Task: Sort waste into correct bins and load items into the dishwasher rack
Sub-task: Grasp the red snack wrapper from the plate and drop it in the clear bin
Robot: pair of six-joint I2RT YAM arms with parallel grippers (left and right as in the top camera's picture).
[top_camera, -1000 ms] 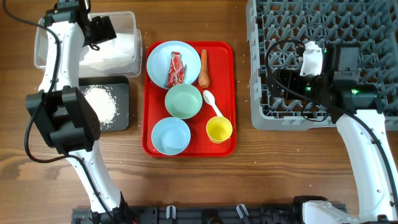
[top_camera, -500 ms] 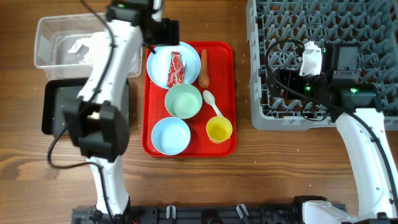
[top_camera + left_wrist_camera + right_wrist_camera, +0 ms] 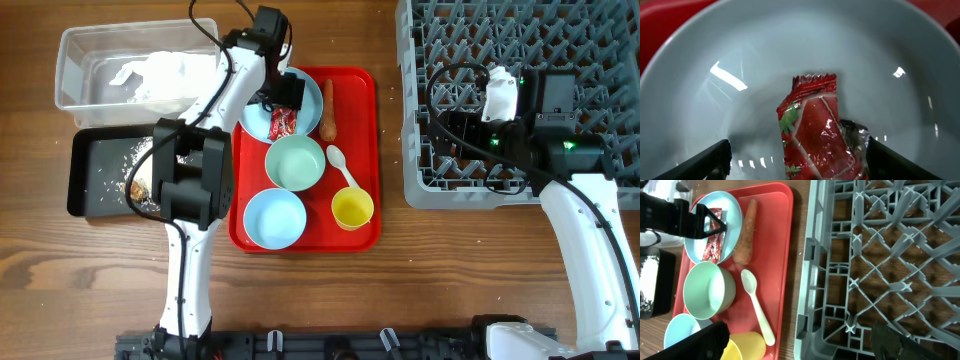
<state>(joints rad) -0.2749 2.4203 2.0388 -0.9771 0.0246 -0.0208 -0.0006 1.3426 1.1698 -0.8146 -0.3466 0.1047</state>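
Observation:
My left gripper [image 3: 286, 97] is open, low over the pale blue plate [image 3: 258, 104] on the red tray. In the left wrist view its fingers [image 3: 800, 162] straddle the red-and-white wrapper [image 3: 815, 130] lying in the plate [image 3: 740, 60]; the wrapper [image 3: 283, 123] also shows overhead. The orange carrot [image 3: 328, 110], white spoon [image 3: 342, 166], mint-green bowl [image 3: 295, 163], pale blue bowl [image 3: 274, 219] and yellow cup [image 3: 352, 208] sit on the tray. My right gripper [image 3: 797, 345] is open and empty over the grey dishwasher rack [image 3: 520, 100], at its front left corner.
The clear tub [image 3: 80, 60] at the back left holds crumpled white paper. The black tray [image 3: 90, 175] in front of it holds scattered rice and a brown scrap. The red tray [image 3: 365, 150] lies between the bins and the rack.
My left arm has swung right from over the clear tub to the pale blue plate and come down over the wrapper. The right arm has not moved.

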